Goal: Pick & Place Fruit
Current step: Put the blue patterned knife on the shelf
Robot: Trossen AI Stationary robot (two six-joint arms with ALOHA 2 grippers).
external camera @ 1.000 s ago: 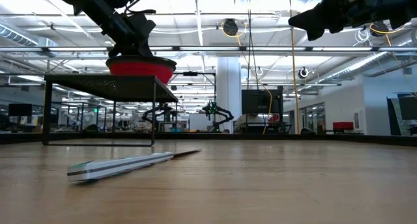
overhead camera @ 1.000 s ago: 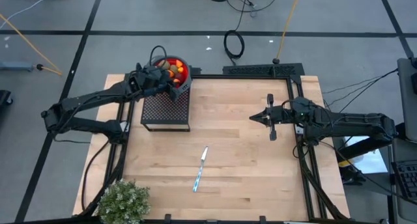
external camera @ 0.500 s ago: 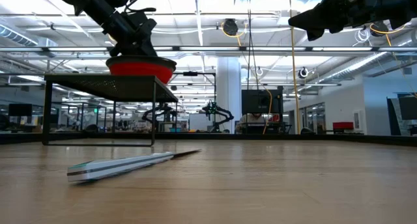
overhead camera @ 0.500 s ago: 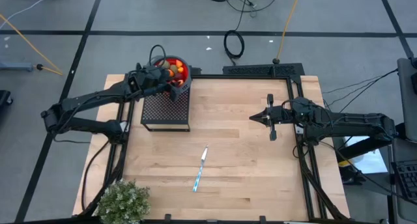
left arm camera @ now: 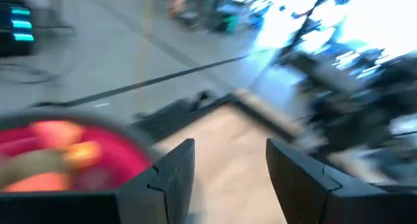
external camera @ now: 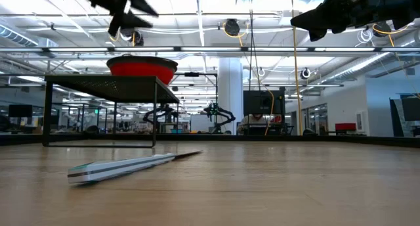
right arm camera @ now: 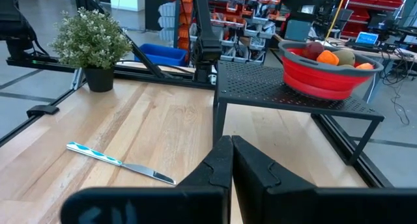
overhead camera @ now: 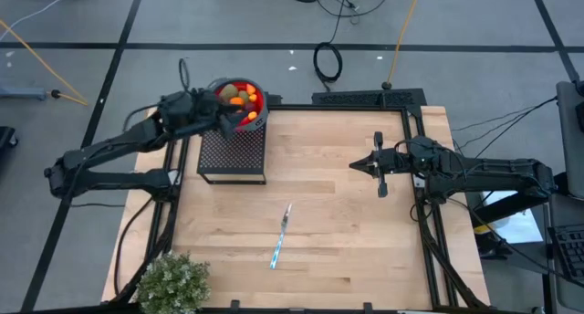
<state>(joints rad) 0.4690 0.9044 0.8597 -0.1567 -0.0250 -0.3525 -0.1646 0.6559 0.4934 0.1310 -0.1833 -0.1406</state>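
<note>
A wooden table (overhead camera: 347, 223) carries a black mesh stand (overhead camera: 233, 156) at its far left corner, with a red bowl (overhead camera: 256, 102) on the stand's far end heaped with the fruit (overhead camera: 235, 99). The left gripper (overhead camera: 224, 119), jaws parted and holding nothing, hangs at the bowl's left rim, so the fruit lies just right of it, and this arm is much the nearer. The right gripper (overhead camera: 361, 167), fingers pressed together and empty, waits well apart over the table's right side. A knife (overhead camera: 280, 236) lies mid-table and a potted plant (overhead camera: 173, 282) stands at the near left corner. The low view shows the left gripper (external camera: 125, 10) clear above the bowl (external camera: 142, 69), a gap the overhead view hides; the right wrist view picks out single fruits (right arm camera: 333, 56).
</note>
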